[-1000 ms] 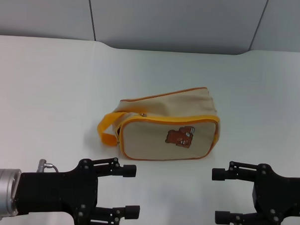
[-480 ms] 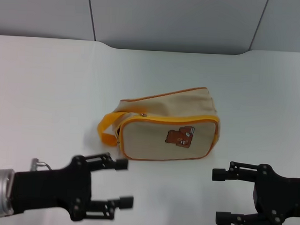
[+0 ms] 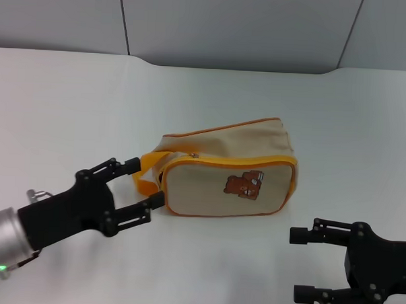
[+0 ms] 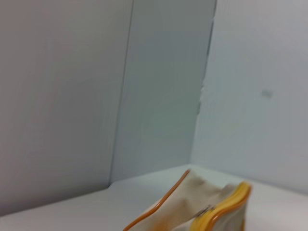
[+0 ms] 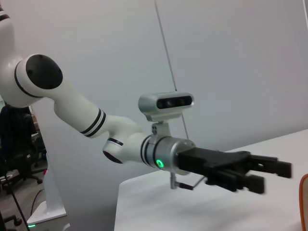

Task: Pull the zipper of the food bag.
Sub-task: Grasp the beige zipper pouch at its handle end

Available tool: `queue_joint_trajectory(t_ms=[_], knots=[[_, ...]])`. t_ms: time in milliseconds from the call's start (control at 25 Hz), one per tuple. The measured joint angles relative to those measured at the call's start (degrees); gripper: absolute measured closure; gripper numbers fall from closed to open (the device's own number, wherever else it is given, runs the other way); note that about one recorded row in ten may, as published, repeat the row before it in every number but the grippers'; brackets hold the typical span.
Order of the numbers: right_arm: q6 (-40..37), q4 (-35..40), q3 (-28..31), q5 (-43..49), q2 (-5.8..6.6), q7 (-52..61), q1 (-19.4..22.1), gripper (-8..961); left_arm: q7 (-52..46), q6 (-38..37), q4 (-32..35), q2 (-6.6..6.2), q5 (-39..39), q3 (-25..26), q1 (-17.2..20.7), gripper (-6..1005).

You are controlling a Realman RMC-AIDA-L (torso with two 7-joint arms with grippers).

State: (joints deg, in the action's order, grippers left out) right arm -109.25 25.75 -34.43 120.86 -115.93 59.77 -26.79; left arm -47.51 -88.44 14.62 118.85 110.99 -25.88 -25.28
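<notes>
I see the white table (image 3: 70, 106) with wide bare margin toward its far and left edges. Food bag (image 3: 226, 170) sits mid-table, bear patch facing the near edge. Left gripper (image 3: 139, 184), fingers apart, is at the bag's strap (image 3: 143, 171) end. Right gripper (image 3: 299, 262), fingers apart, hangs at the near right corner. Zipper (image 3: 219, 161) edges the front panel.

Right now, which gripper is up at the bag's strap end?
The left gripper, open, with its fingertips beside the yellow-orange loop strap of the food bag. The right gripper sits open, nearer the robot, apart from the bag.
</notes>
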Motion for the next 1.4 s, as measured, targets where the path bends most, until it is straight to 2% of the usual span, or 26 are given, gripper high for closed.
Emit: queue_joint_trajectory(t_ms=[440,800,1160,1360,1400], knots=[[-0.07,0.0,0.04,-0.01,0.0,0.19,0.39,114,8.16,14.45,-8.5,0.39,-1.04,0.23,-6.08,204],[-0.08,0.0,0.24,-0.01,0.0,0.19,0.51,113,15.54,16.77,-11.45,0.42,-5.64,1.14,-6.34,208],[-0.08,0.0,0.72,-0.03,0.0,0.19,0.51,113,16.42,16.81,-12.35,0.42,-5.86,1.59,-6.83,412],[-0.08,0.0,0.88,-0.15,0.0,0.19,0.51,114,16.55,16.26,-12.47,0.42,-5.65,1.44,-6.97,653],[-0.08,0.0,0.92,-0.42,0.0,0.19,0.51,114,16.55,16.08,-12.57,0.42,-5.61,1.34,-7.02,669]])
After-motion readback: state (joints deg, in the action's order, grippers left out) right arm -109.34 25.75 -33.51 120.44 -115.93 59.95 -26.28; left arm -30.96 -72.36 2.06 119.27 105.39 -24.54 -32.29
